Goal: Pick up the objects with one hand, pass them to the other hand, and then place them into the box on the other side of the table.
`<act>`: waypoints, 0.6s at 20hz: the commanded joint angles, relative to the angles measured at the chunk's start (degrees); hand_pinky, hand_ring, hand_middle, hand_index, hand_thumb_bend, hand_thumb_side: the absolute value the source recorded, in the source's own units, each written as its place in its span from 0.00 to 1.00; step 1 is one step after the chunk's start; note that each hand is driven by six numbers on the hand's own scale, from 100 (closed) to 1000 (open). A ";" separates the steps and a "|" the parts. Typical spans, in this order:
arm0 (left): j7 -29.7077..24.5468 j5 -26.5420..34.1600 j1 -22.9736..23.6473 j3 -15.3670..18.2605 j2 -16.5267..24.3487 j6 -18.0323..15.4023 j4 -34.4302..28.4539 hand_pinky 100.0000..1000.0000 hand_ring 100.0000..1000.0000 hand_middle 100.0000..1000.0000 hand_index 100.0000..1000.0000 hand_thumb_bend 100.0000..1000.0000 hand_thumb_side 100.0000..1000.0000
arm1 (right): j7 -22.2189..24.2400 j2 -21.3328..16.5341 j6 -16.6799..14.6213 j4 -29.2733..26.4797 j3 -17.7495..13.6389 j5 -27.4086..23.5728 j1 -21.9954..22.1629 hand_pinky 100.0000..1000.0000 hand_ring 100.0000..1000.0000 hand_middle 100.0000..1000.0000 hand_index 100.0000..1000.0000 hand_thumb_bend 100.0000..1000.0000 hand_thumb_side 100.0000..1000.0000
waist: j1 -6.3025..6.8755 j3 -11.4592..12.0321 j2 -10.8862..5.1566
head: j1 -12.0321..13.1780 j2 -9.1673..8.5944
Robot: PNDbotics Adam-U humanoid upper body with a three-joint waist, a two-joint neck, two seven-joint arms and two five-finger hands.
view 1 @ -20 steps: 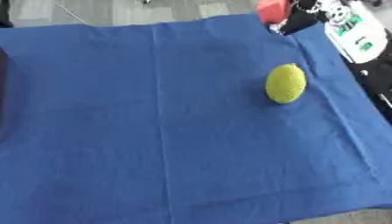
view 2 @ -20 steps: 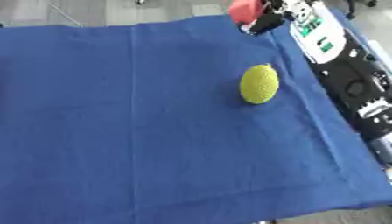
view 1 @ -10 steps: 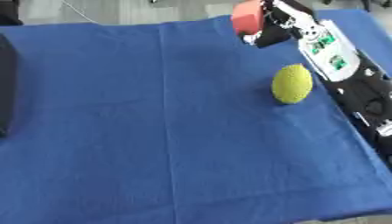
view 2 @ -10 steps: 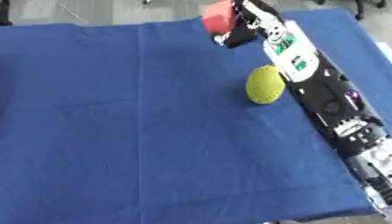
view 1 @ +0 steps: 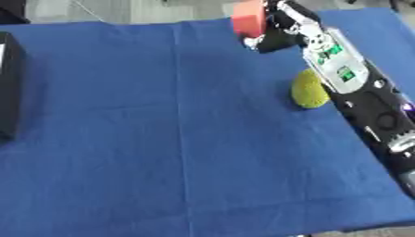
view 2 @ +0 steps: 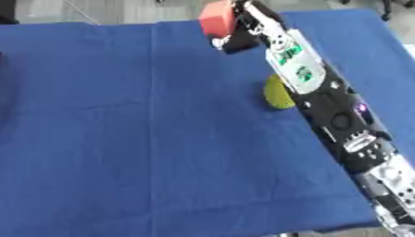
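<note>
My right hand reaches over the far middle of the blue-clothed table, its fingers curled round a red-orange block held above the cloth. The right forearm runs from the lower right corner up to it. A yellow-green textured ball lies on the cloth just left of the forearm, partly covered by it in the right eye view. A black box stands at the table's left edge. No left hand shows in either view.
The blue cloth covers the whole table. Grey floor shows beyond the far edge.
My right arm has swung in from the right toward the far middle, carrying the red-orange block leftward. The ball has stayed where it was.
</note>
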 commanded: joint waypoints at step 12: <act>-3.20 0.28 -4.31 -1.85 1.04 -0.46 -4.58 0.79 0.67 0.60 0.70 0.08 0.27 | 1.15 3.34 -0.54 -1.40 2.81 -5.39 -2.20 0.74 0.56 0.51 0.61 0.05 0.07 | -0.19 0.25 -2.41 | 1.04 1.04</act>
